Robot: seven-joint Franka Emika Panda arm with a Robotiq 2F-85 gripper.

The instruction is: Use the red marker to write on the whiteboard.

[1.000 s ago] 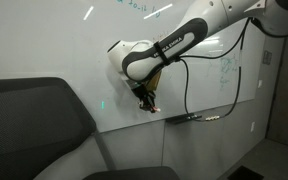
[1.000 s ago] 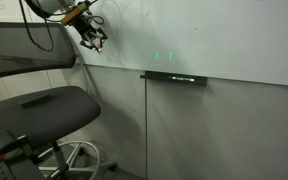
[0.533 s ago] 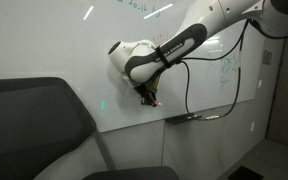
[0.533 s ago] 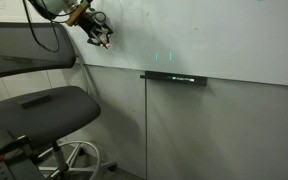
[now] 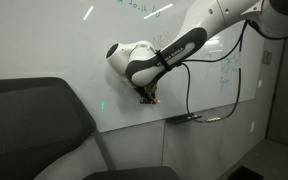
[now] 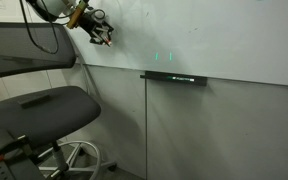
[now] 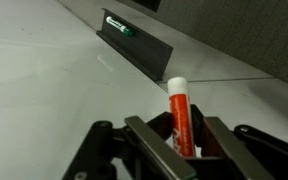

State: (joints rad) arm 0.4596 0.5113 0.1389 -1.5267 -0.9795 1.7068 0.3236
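The large glossy whiteboard (image 5: 54, 50) fills the wall in both exterior views (image 6: 204, 35) and lies under the gripper in the wrist view (image 7: 44, 90). My gripper (image 7: 180, 135) is shut on a red marker (image 7: 181, 115) with a white end that points toward the board. In an exterior view the gripper (image 5: 148, 96) hangs low on the board, just above the ledge. In an exterior view the gripper (image 6: 100, 36) is close to the board at the upper left. I cannot tell whether the tip touches the board.
A dark tray (image 6: 173, 77) with a green marker (image 7: 118, 26) sits on the ledge. A black office chair (image 6: 46, 108) stands below the arm, its backrest (image 5: 34, 120) large in the foreground. A black cable (image 5: 189, 90) hangs from the arm.
The gripper with the marker has risen a little along the board and moved slightly sideways, nearer the surface.
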